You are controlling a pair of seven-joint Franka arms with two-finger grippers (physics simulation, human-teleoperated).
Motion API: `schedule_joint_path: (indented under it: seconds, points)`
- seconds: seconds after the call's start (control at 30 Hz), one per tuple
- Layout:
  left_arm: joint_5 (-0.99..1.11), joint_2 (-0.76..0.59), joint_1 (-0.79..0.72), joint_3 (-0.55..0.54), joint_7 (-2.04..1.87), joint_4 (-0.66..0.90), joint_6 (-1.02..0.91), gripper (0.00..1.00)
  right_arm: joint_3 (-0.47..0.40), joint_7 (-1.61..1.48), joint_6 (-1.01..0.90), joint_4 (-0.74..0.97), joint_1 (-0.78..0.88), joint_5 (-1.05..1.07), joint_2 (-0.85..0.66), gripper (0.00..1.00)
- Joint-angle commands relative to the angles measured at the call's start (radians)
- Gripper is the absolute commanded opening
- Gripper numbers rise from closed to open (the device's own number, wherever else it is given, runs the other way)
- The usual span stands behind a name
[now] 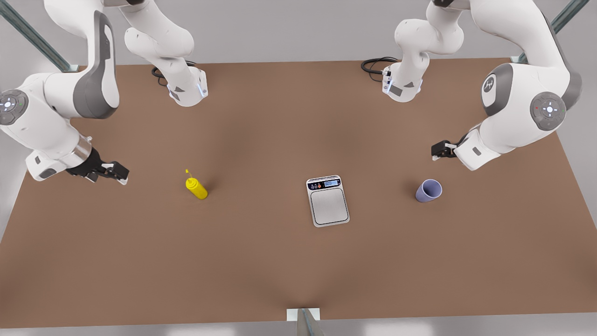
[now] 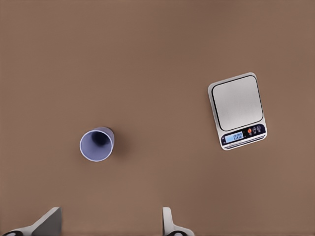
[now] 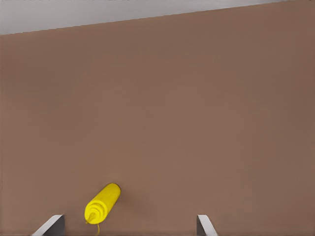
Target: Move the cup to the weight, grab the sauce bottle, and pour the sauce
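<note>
left pincer [image 1: 438,151] hangs spread and empty just beside the cup [image 1: 428,190], which stands well apart from the scale [image 1: 328,200]. right pincer [image 1: 113,172], also wide and empty, waits near the upright sauce bottle [image 1: 196,187] on the desk [image 1: 261,261]. risk: a finger clipping the light cup's rim on descent could tip it.

Yellow sauce bottle [image 1: 196,187], silver weight [image 1: 328,200] and upright lavender cup [image 1: 428,191] stand well apart.
</note>
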Motion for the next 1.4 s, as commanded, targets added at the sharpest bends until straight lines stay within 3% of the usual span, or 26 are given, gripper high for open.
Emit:
schedule_joint_path:
  seconds: [0.0, 0.07, 0.33, 0.57, 1.17, 1.23, 1.27, 1.3, 1.37]
  points:
    - [0.000, 0.000, 0.002, 0.001, 0.004, 0.000, 0.000, 1.00, 0.000, 0.000, 0.000, 0.000, -0.005, 0.000, 0.000, 1.00]
    - [-0.003, 0.026, 0.071, 0.009, -0.003, -0.024, 0.001, 1.00, 0.000, -0.002, 0.001, 0.000, -0.005, 0.000, 0.001, 1.00]
    - [-0.008, 0.095, 0.234, 0.007, 0.274, -0.466, 0.555, 1.00, -0.002, -0.003, 0.001, 0.000, -0.005, 0.000, 0.003, 1.00]
    - [-0.008, 0.158, 0.240, 0.006, 0.274, -0.538, 0.609, 1.00, -0.002, -0.003, 0.001, 0.002, -0.005, 0.000, 0.003, 1.00]
    - [-0.116, 0.244, 0.235, -0.005, 0.259, -0.531, 0.715, 1.00, 0.000, -0.003, 0.001, 0.008, -0.005, 0.005, 0.006, 1.00]
    - [-0.116, 0.244, 0.234, -0.005, 0.259, -0.531, 0.715, 0.72, 0.000, -0.003, 0.001, 0.008, -0.005, 0.005, 0.006, 1.00]
    - [-0.116, 0.244, 0.232, -0.005, 0.259, -0.532, 0.715, 0.64, 0.000, -0.003, 0.001, 0.008, -0.005, 0.005, 0.005, 1.00]
    - [-0.116, 0.245, 0.232, -0.005, 0.259, -0.532, 0.715, 0.45, 0.000, -0.003, 0.001, 0.010, -0.004, 0.005, 0.005, 1.00]
    - [-0.116, 0.251, 0.231, -0.010, 0.259, -0.532, 0.715, 0.33, 0.005, -0.003, 0.001, 0.008, -0.005, 0.005, 0.005, 1.00]
